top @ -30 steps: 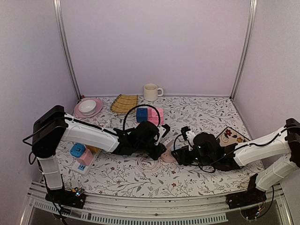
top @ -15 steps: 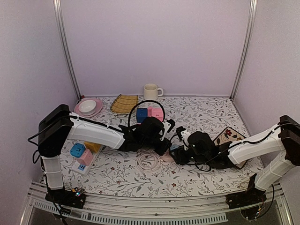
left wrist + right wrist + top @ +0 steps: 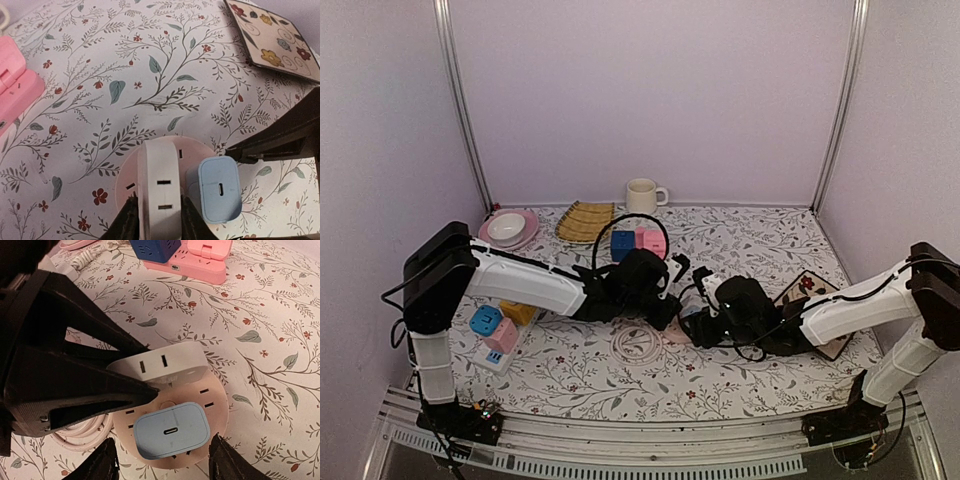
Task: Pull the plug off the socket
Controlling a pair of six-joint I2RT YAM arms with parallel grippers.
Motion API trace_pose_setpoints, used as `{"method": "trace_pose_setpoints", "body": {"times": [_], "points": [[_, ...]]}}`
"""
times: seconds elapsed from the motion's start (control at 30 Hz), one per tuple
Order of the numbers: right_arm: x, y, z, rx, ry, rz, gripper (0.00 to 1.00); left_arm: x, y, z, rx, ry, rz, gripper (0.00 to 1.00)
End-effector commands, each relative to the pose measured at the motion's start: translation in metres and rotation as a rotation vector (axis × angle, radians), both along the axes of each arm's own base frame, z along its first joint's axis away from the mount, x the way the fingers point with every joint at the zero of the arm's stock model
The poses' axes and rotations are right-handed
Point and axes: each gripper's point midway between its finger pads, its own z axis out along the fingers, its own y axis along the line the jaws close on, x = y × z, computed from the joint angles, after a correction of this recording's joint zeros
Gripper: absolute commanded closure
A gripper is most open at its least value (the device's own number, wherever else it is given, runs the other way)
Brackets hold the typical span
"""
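Observation:
The round pink socket point(image 3: 210, 395) lies on the floral cloth, with a white block point(image 3: 157, 180) across its middle. A light-blue plug point(image 3: 172, 430) with a USB-C port sits in the socket beside the block; it also shows in the left wrist view point(image 3: 220, 189). My left gripper point(image 3: 157, 217) is shut on the white block, one finger on each side. My right gripper point(image 3: 162, 465) is open, with a finger on either side of the blue plug and a gap to each. In the top view both grippers point(image 3: 665, 305) point(image 3: 698, 325) meet over the socket.
A white cord coil point(image 3: 635, 345) lies beside the socket. Pink and blue power strips point(image 3: 640, 243) lie behind it. A floral tile point(image 3: 815, 290) is on the right. Cube sockets point(image 3: 490, 335) are at the left edge. A mug point(image 3: 642, 196), a bamboo mat point(image 3: 585, 220) and a pink plate point(image 3: 508, 230) stand at the back.
My right gripper has moved slightly left, staying at the socket. My left gripper has shifted slightly right and back, staying at the socket.

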Motion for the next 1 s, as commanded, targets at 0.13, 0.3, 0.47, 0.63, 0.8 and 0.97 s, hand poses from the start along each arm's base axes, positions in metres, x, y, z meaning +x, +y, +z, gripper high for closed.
{"method": "trace_pose_setpoints", "body": {"times": [0.13,0.3,0.47,0.63,0.8,0.97], "points": [[0.014,0.008,0.005,-0.003,-0.015,0.018,0.40,0.008,0.012,-0.014,0.043,0.014,0.016,0.73],[0.016,0.012,0.000,-0.019,-0.013,0.033,0.43,0.009,0.008,-0.012,0.036,0.016,0.006,0.81],[0.019,0.016,-0.003,-0.029,-0.011,0.039,0.58,0.004,0.008,-0.009,0.016,0.037,-0.009,0.98],[0.015,0.019,-0.011,-0.050,0.016,0.064,0.72,-0.005,0.005,0.022,-0.057,0.035,-0.032,1.00],[0.003,0.016,-0.026,-0.120,0.031,0.063,0.78,-0.017,-0.004,0.047,-0.110,0.023,-0.076,1.00],[0.000,0.000,-0.043,-0.180,0.081,0.004,0.80,-0.023,-0.004,0.071,-0.128,-0.025,-0.076,1.00]]}}
